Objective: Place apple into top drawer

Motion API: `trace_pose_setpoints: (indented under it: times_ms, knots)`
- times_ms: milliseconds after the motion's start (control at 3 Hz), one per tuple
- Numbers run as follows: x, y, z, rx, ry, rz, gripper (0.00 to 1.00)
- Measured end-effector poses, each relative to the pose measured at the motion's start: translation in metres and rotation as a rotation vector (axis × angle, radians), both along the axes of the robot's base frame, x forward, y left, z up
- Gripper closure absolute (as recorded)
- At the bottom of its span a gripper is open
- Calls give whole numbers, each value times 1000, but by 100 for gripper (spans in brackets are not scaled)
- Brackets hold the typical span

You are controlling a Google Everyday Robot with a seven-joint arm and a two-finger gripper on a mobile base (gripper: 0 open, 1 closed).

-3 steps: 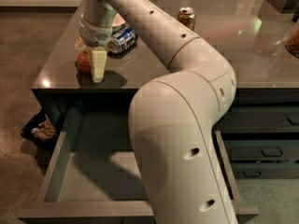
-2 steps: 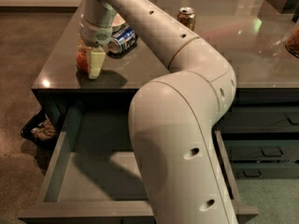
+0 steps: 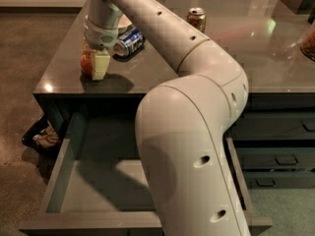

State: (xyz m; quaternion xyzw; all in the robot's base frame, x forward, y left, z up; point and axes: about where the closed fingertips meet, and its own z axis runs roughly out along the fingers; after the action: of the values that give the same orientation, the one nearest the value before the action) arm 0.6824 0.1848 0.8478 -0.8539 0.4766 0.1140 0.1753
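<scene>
The apple (image 3: 86, 63), small and red-orange, is at the front left of the dark countertop (image 3: 147, 75), resting on its surface. My gripper (image 3: 94, 65) reaches down from the arm onto it and is shut on the apple. One pale finger (image 3: 101, 64) covers the apple's right side; the other is hidden behind it. The top drawer (image 3: 98, 186) stands pulled open below the counter edge, its flat grey bottom bare. My arm's big white elbow covers the drawer's right part.
A blue soda can (image 3: 129, 41) lies on its side just behind the gripper. A brown can (image 3: 196, 18) stands farther back. Narrower handled drawers (image 3: 280, 159) are shut at the right. A dark bag (image 3: 44, 136) lies on the floor left of the drawer.
The gripper has stayed at the same spot on the counter, and the apple still rests there. The drawer and cans have not moved.
</scene>
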Motion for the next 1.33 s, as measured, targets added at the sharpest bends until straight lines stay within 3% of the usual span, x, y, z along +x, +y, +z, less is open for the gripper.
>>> trace_pose_setpoints:
  times_ms: [333,667,1000,1333]
  knots:
    - [0,0,0,0,0,0,100]
    - [0,0,0,0,0,0,100]
    - [-5,-11,16,63,-5,14,100]
    - [-21,-43,45,229,-21,34,100]
